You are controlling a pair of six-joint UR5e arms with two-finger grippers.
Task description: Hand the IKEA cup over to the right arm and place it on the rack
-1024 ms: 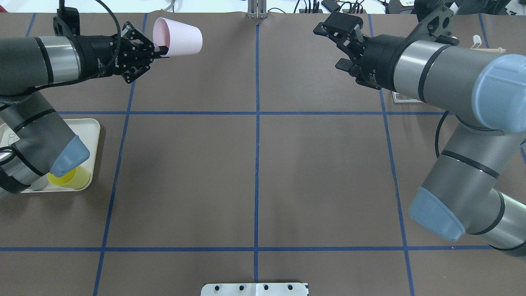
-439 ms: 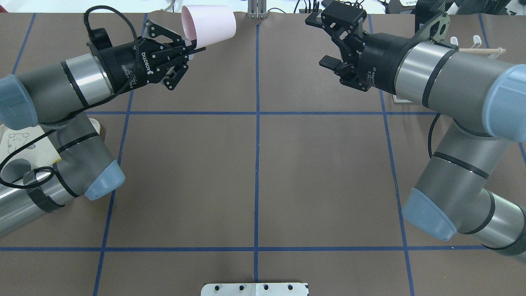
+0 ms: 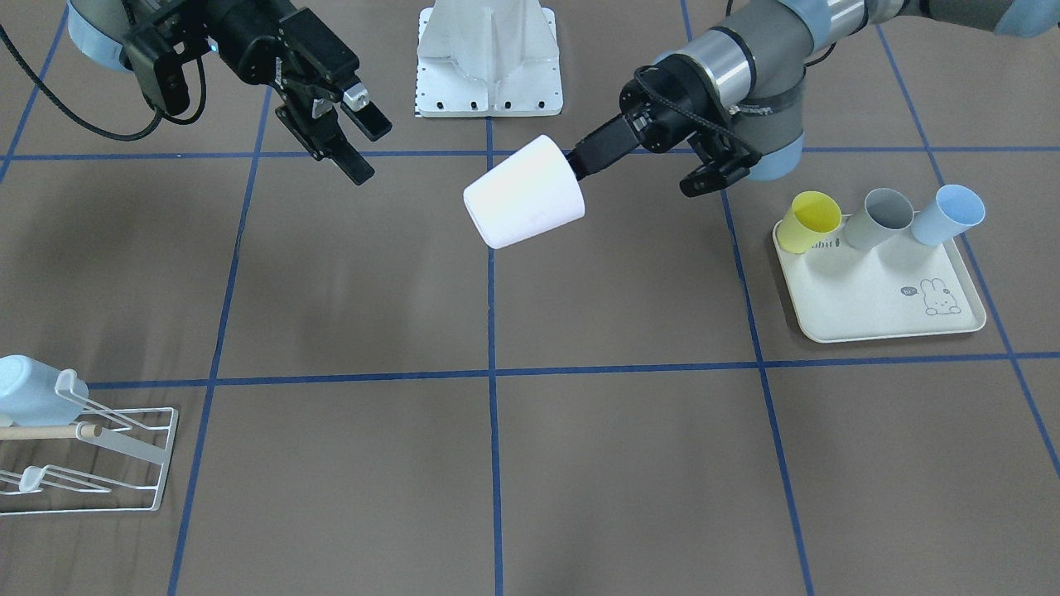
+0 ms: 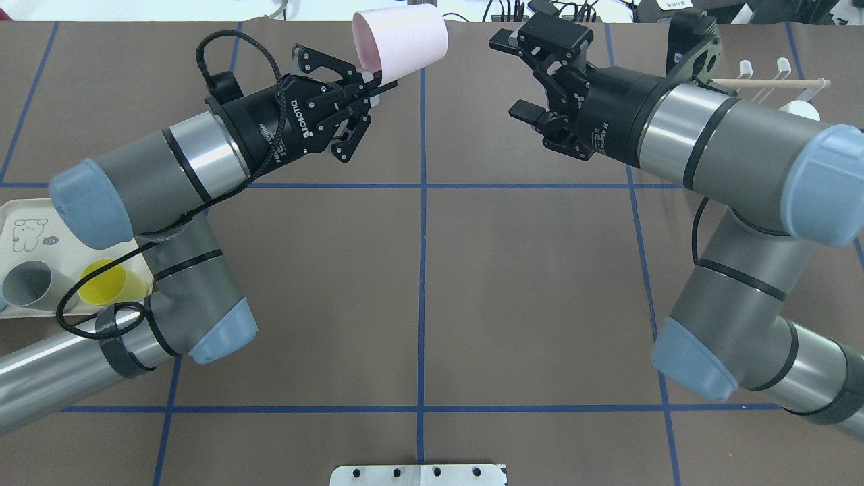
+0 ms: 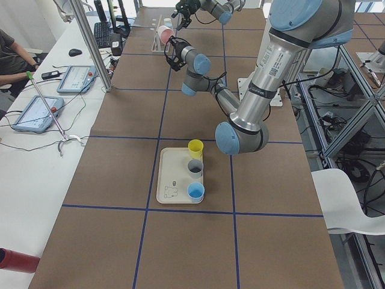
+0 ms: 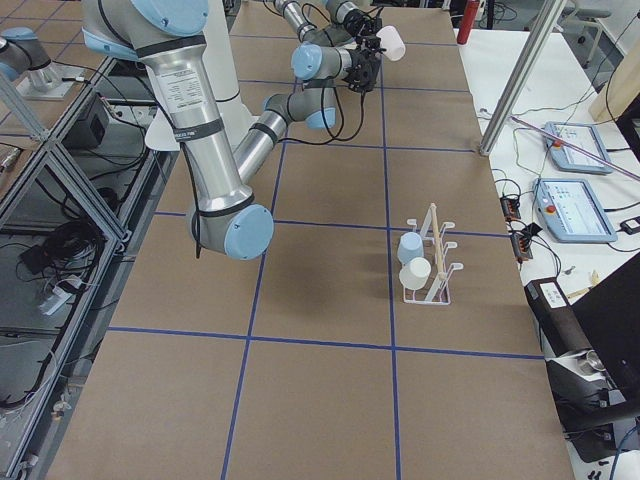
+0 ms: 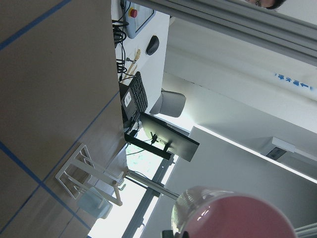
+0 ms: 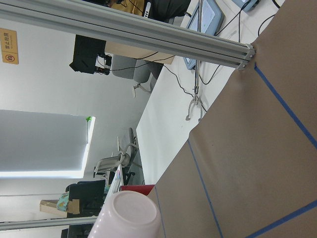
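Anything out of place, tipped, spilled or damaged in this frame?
Nothing stands out. The left claw holds the pink cup by its rim, sideways in the air; the right claw is open and apart from it. No spill or damage shows.

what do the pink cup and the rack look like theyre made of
The pink cup is likely plastic, smooth and opaque, with a soft sheen; a bright highlight shows on its wall in the left wrist view. The rack looks like metal wire with a white coating, bent into a frame and prongs; its rod looks like pale unfinished wood.
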